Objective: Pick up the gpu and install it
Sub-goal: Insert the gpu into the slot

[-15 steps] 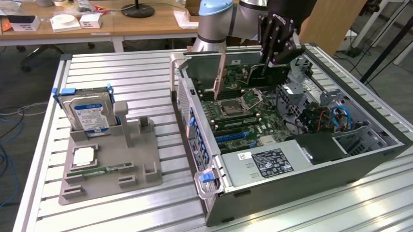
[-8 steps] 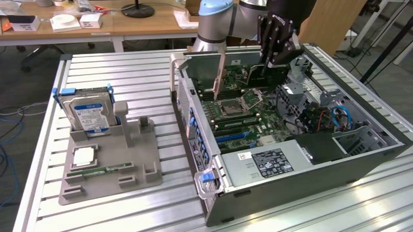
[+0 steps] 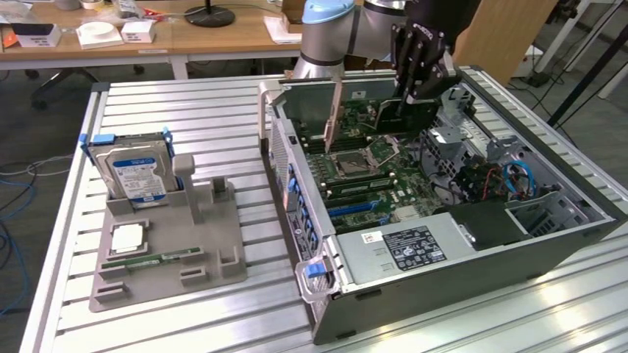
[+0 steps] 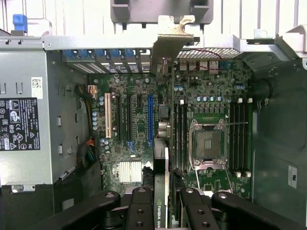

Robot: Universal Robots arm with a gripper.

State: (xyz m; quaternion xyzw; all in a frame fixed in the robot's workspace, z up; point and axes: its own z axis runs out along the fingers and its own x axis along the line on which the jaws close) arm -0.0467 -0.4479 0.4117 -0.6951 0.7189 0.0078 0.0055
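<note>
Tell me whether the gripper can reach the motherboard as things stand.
Probably yes: the case is open, and the gripper, shut on the graphics card, hangs over the motherboard with nothing between them.

Arm (image 3: 322,51): silver-grey cylindrical joint housing, with a light blue end cap (image 3: 329,10).
Gripper (image 3: 414,94): black body with small white lettering on its side; two black fingers (image 4: 142,206) built of jointed link bars.
Pivot pins (image 4: 111,195): round, grey, one at each link end; smaller round fasteners run along the inner links.
</note>
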